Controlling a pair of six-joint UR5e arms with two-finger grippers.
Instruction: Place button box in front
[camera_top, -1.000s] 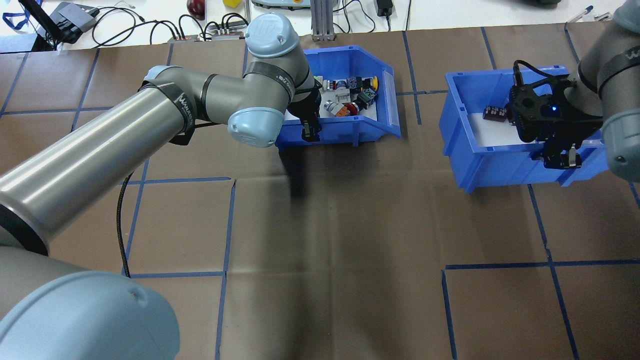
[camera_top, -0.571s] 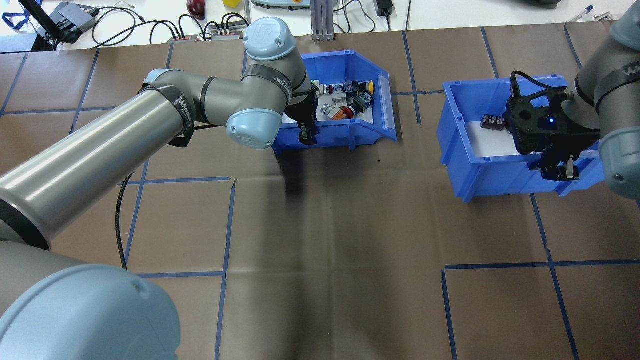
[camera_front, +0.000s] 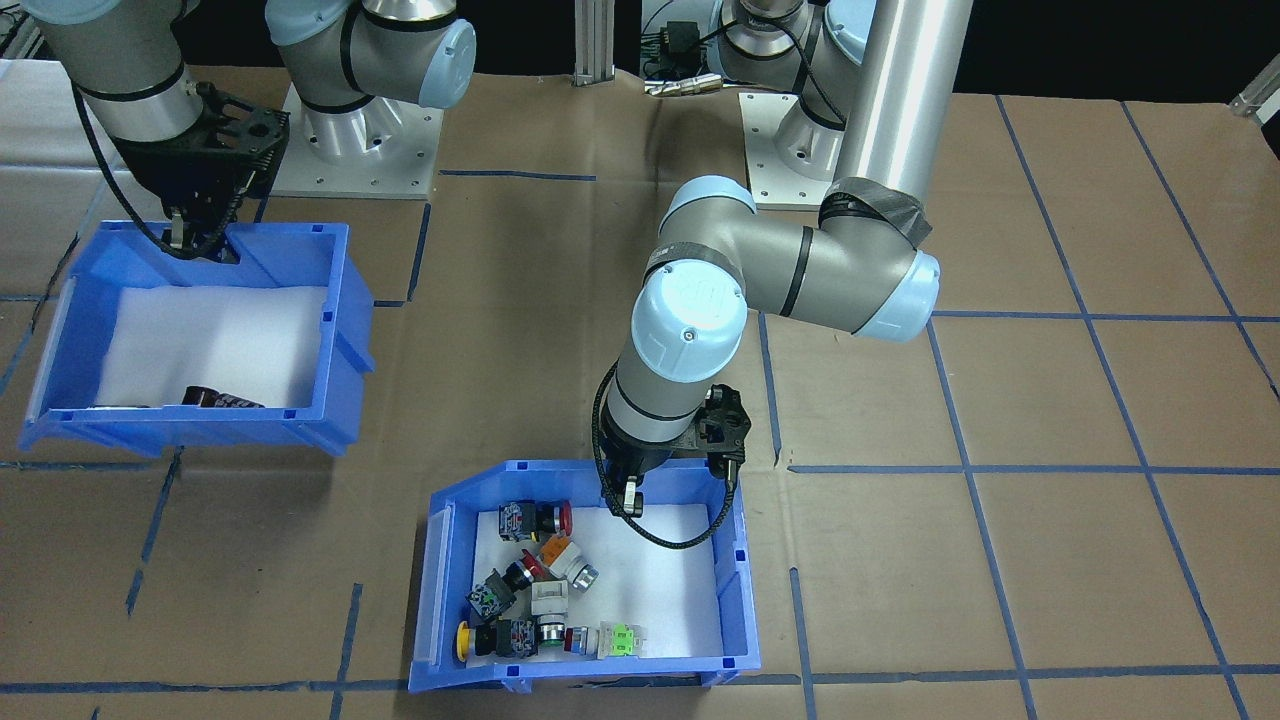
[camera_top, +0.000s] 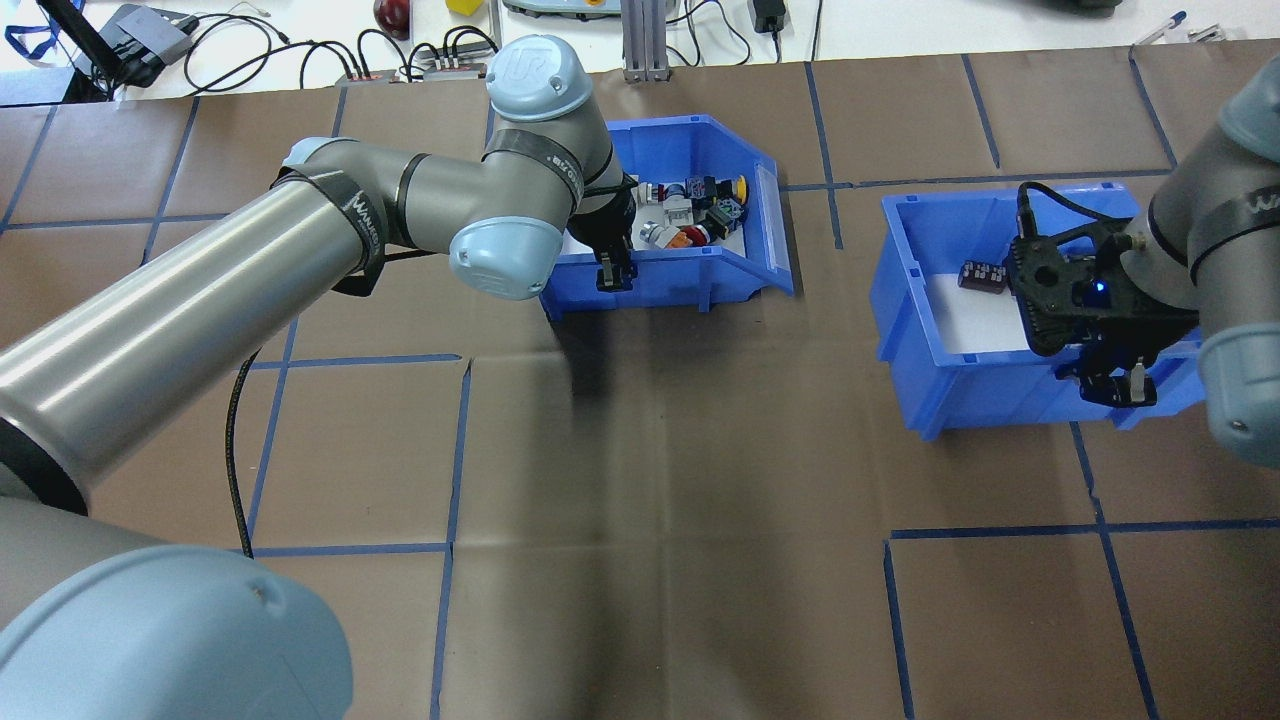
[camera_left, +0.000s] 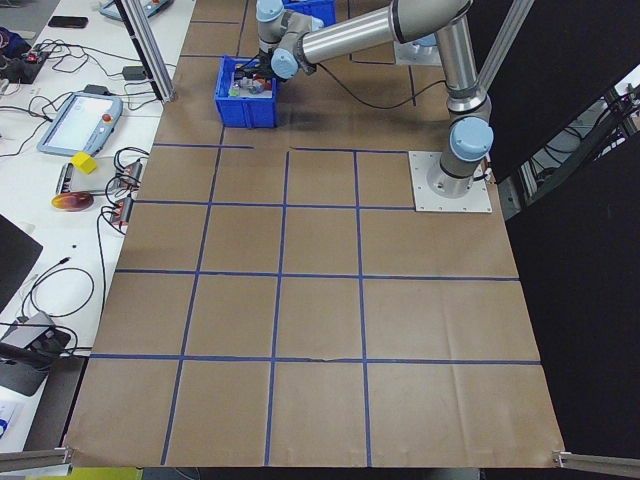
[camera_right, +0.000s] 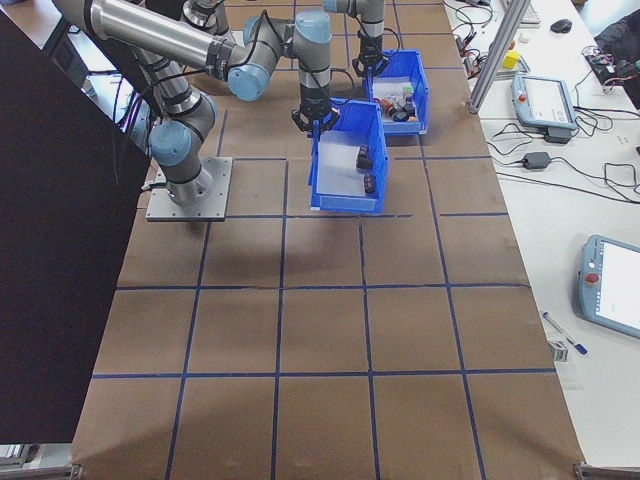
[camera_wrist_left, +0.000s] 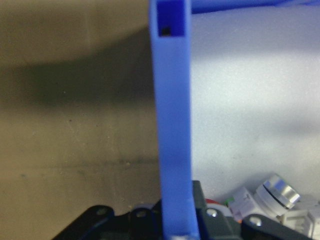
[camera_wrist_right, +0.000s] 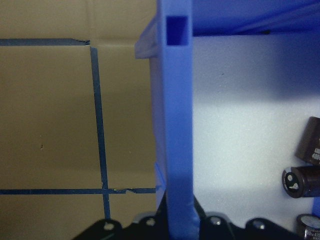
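Observation:
The button box (camera_top: 762, 215), a blue bin with a white liner and small coloured push-buttons (camera_top: 700, 215), stands at the far middle of the table. My left gripper (camera_top: 612, 272) is shut on its near wall (camera_wrist_left: 172, 125), one finger inside and one outside. From the front, the same box (camera_front: 737, 590) lies low in the view with the left gripper (camera_front: 628, 495) at its rim. My right gripper (camera_top: 1118, 385) is shut on the near wall (camera_wrist_right: 177, 125) of a second blue bin (camera_top: 960, 390) holding dark cylinders (camera_top: 982, 276).
Brown paper with blue tape lines (camera_top: 455, 450) covers the table between me and both bins. Cables and devices (camera_top: 150, 40) lie beyond the far edge. The robot bases (camera_front: 350, 140) stand behind the second bin (camera_front: 340, 300), where the right gripper (camera_front: 190, 235) holds it.
Both bins have come toward the robot's side with the grippers still on their walls. The bin with cylinders moved further than the button box.

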